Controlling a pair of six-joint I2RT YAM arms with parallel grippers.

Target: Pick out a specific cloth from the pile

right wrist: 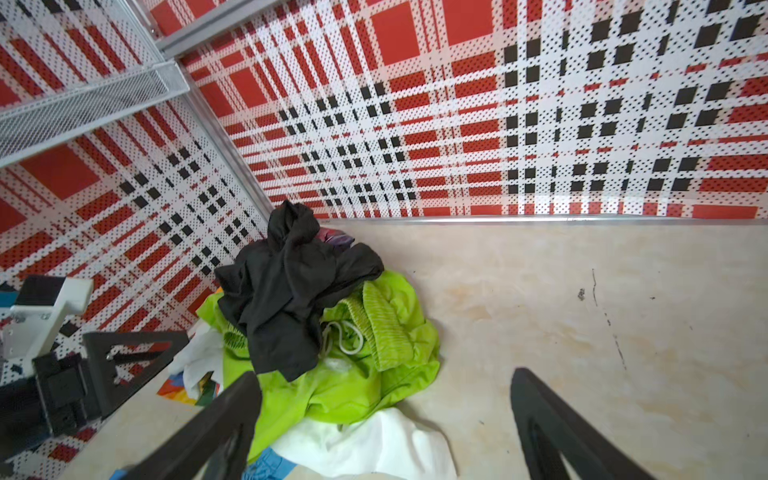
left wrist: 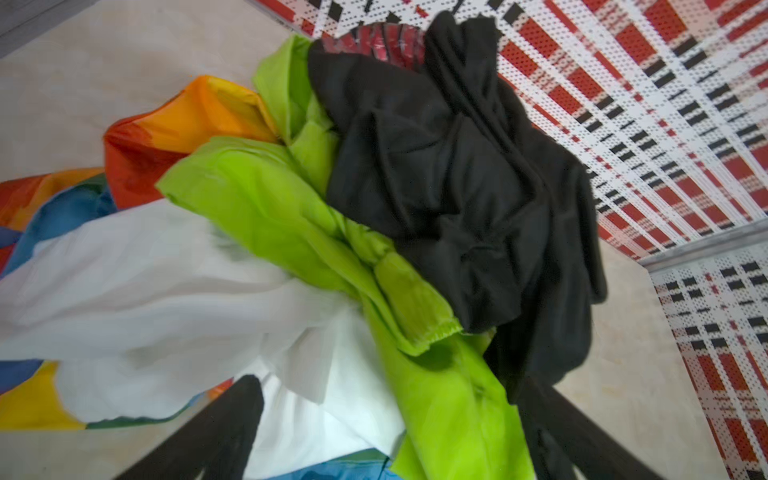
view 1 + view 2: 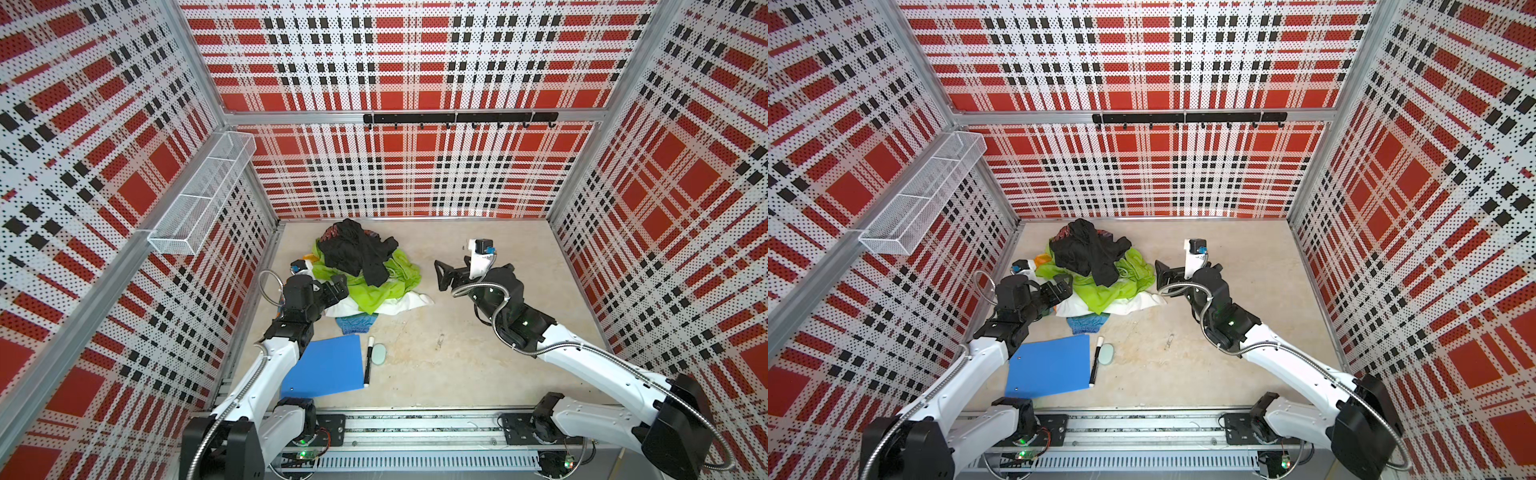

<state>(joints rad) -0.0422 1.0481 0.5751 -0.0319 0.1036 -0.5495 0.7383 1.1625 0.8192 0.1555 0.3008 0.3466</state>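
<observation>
Closest in both top views lies the metal rail (image 3: 415,430) carrying both arm bases; beyond it spreads a pale beige tabletop (image 3: 478,353), walled by red, black and white plaid perforated panels (image 3: 415,174) (a wire basket (image 3: 203,195) hangs on one side); the pile (image 3: 361,257) sits towards the back, with the cloth (image 3: 409,302) lowest, spilling out beneath a lime-green garment (image 3: 374,286); the left gripper (image 3: 338,287) is at the pile's edge and the right gripper (image 3: 439,275) just beside the pile, both with fingers spread. Left wrist view: white fabric lies between the parted fingers; contact cannot be told. Right wrist view: fingers are apart over bare tabletop and the cloth's edge.
</observation>
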